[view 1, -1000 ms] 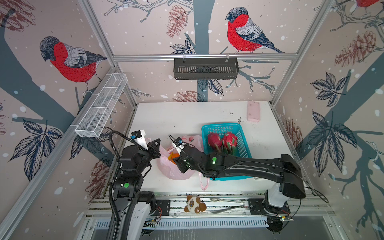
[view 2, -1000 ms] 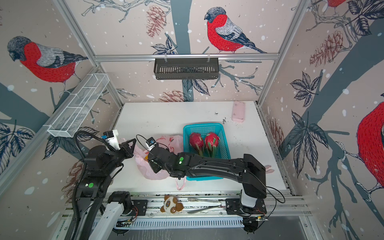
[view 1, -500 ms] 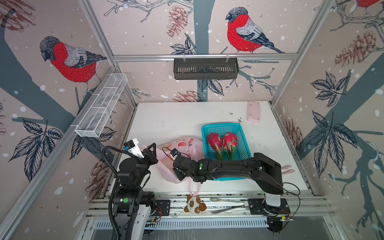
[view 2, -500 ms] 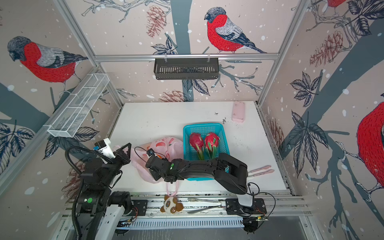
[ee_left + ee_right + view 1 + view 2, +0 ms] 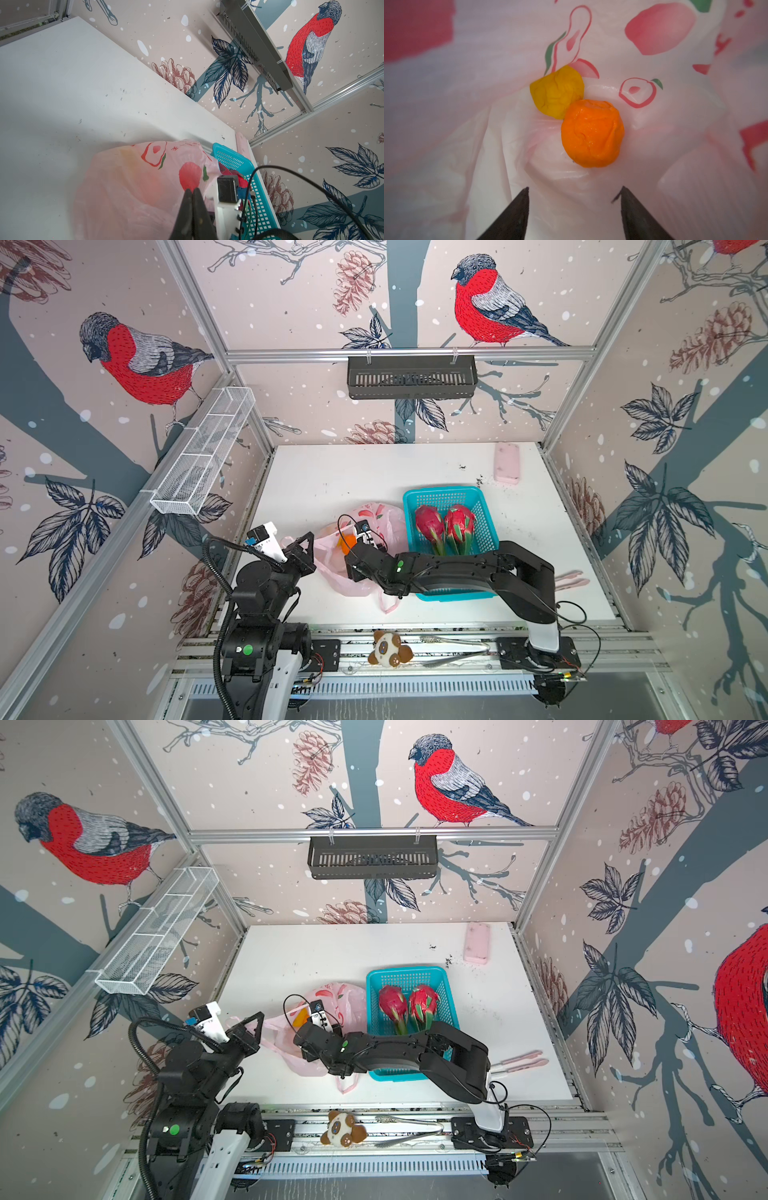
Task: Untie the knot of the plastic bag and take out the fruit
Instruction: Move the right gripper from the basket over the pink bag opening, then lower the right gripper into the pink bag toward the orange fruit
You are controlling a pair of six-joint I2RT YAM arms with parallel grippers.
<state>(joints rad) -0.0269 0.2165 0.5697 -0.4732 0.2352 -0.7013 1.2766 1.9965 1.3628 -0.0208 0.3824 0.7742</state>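
Observation:
The plastic bag (image 5: 332,572) lies open on the white table, left of the teal basket. My left gripper (image 5: 308,535) is shut on its left rim and holds the plastic pulled taut. My right gripper (image 5: 574,188) stands open inside the bag's mouth, nothing between its fingers. Just ahead of it the orange fruit (image 5: 592,133) and the yellow fruit (image 5: 556,92) rest touching on the bag's floor. In a top view the orange fruit (image 5: 302,1016) and part of the yellow fruit show through the opening. Two dragon fruits (image 5: 428,522) (image 5: 459,524) lie in the basket. No knot shows; a loose handle loop (image 5: 388,605) trails toward the front.
The teal basket (image 5: 451,494) stands right of the bag, under my right forearm. A pink block (image 5: 507,462) lies at the back right. Pink tongs (image 5: 573,580) sit near the right front edge, and a plush toy (image 5: 388,649) on the front rail.
My right gripper's jaws have opened wider inside the bag, and the right arm's elbow has drawn in toward the left. The left gripper stays shut at the bag's rim, barely shifted.

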